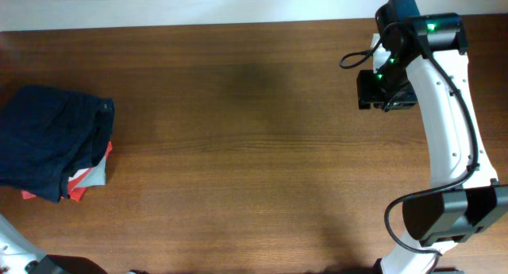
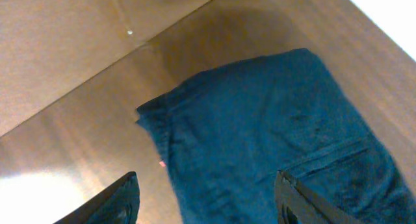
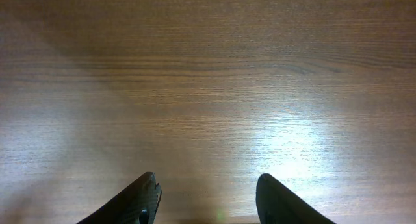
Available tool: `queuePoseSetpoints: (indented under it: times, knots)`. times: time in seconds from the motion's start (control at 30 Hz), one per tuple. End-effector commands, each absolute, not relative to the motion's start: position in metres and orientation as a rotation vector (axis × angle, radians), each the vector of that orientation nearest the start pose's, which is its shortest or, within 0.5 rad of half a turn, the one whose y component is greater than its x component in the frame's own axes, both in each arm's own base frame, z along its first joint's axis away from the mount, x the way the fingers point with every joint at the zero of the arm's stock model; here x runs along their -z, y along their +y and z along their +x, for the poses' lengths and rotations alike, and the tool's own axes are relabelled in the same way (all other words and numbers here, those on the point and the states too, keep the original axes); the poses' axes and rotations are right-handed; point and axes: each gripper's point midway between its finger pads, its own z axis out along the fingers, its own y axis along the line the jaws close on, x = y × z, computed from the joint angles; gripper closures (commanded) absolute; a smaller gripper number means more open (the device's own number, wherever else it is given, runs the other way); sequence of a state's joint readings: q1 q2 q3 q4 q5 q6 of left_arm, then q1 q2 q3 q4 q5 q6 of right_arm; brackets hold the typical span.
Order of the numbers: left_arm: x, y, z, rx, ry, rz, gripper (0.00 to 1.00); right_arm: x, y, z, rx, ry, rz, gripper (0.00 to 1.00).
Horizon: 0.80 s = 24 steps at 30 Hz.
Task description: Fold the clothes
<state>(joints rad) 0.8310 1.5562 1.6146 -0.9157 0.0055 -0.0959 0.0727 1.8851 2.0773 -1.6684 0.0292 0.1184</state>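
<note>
Holding left jaws apart, the clothes (image 2: pixel 273 133) showing between them | right jaws apart with nothing in them, above bare wood surface (image 3: pixel 208 87) | clothes lie folded at the surface's left edge, atop red and grey garments (image 1: pixel 87 181) | right arm (image 1: pixel 448 123) well apart from them

Glare from above is blowing out a patch of counter (image 3: pixel 286 139) in the right wrist view, another showing near-left in the left wrist view. Overhead view is reading evenly lit, sharp. Right fingers (image 3: pixel 140 201) are looking soft, dark.
</note>
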Motion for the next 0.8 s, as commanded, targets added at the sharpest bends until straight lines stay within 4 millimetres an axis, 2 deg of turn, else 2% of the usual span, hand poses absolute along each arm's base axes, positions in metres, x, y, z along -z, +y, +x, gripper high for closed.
queuePoseSetpoints:
  times: [0.0,0.13,0.3,0.43,0.6,0.77]
  knots:
    - [-0.276,0.29,0.308,-0.164,2.198,-0.914,0.34,-0.225,0.018,0.354,0.056,3.045,0.064,0.46]
    - [-0.286,0.257,0.335,-0.072,2.233,-0.636,0.34,-0.225,0.018,0.354,0.056,3.044,0.064,0.46]
    - [-0.292,0.213,0.361,-0.098,2.285,-0.402,0.34,-0.225,0.018,0.354,0.056,3.045,0.064,0.46]
    - [-0.288,0.192,0.375,-0.216,2.335,-0.307,0.34,-0.225,0.018,0.353,0.055,3.047,0.065,0.46]
    - [-0.287,0.197,0.382,-0.419,2.348,-0.326,0.35,-0.225,0.017,0.353,0.056,3.048,0.064,0.46]
    - [-0.256,0.205,0.382,-0.404,2.437,-0.387,0.38,-0.225,0.017,0.353,0.056,3.048,0.064,0.46]
